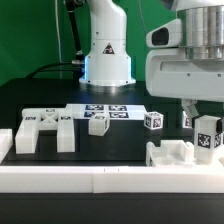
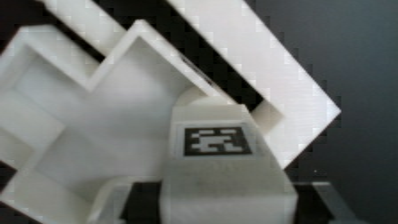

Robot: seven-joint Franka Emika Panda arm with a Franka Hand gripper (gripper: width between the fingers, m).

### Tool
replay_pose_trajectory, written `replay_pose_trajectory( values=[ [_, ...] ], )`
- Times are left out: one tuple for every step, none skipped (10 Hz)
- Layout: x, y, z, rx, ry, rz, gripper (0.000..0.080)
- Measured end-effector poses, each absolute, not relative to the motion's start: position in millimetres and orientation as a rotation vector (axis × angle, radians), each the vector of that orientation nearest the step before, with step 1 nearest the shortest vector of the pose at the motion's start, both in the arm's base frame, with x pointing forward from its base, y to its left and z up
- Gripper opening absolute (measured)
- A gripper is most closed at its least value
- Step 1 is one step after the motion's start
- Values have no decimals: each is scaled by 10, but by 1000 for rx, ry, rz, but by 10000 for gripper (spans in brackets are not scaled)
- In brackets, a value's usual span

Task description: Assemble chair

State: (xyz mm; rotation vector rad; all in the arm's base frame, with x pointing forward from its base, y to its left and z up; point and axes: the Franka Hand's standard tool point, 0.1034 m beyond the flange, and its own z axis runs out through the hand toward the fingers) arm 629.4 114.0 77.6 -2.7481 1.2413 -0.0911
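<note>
Above a black bench, the claw grips a tagged leg block over a notched frame, which likely calls for a slow, square descent.

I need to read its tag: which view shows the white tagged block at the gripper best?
The wrist view: the white tagged plastic block fills the centre, its tag facing the camera. The exterior view shows the block only small, at the gripper, its tag too tiny to read.
</note>
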Motion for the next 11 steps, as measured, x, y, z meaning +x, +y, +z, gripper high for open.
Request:
replay_pose_trajectory(
  values=[
    [6295, 1141, 777, -2729, 1281, -89, 290],
    [6297, 1144, 779, -2698, 1342, -85, 290],
    [6296, 1143, 778, -2713, 1312, -87, 365],
    [6295, 1143, 775, -2736, 1268, -90, 365],
    [6290, 1147, 771, -2760, 1227, -90, 514],
    [6286, 1165, 774, -2831, 1089, -100, 514],
    [6283, 1182, 774, -2900, 928, -114, 619],
    [6278, 1207, 774, -2947, 794, -123, 644],
    [6277, 1223, 774, -2976, 692, -129, 648],
    [6278, 1221, 774, -3019, 514, -137, 648],
    [6286, 1219, 778, -3057, 318, -148, 649]
  ],
)
